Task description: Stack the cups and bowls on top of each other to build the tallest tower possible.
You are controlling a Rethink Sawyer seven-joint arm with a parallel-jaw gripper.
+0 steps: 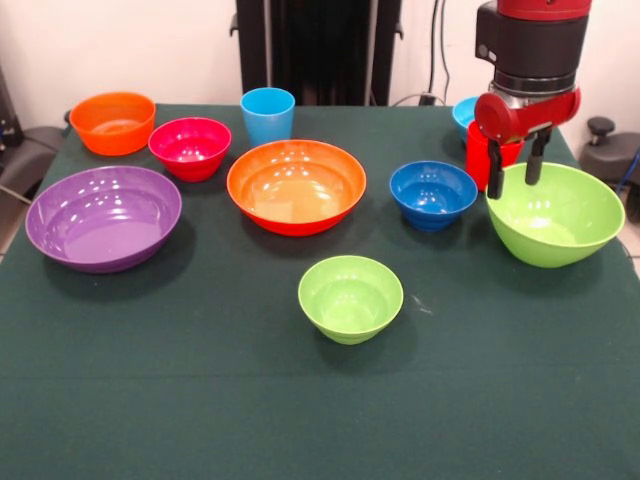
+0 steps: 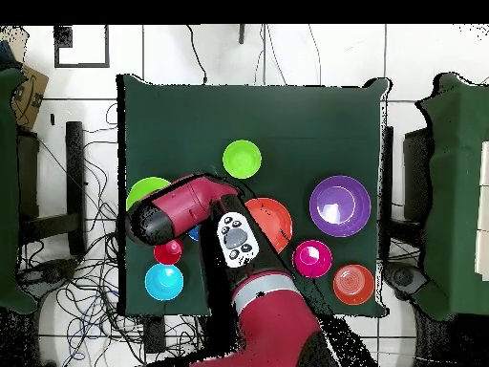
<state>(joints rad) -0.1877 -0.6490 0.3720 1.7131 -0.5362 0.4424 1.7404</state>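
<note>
Nothing is stacked yet: your bowls sit singly across the table. The gripper (image 1: pixel 515 168) hangs open and empty, its 2 fingers straddling the far rim of the large lime green bowl (image 1: pixel 553 215) at right, probably to lift it; the red cup (image 1: pixel 480 152) stands just behind.

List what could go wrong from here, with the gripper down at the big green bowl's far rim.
1. The gripper hangs open at the far rim of the large lime green bowl; a one-sided rim grasp could tilt or drop the bowl.
2. The red cup stands right behind that rim, beside the fingers; closing or lifting might knock it over.
3. The dark blue bowl sits close by; a swinging bowl could push it.
</note>
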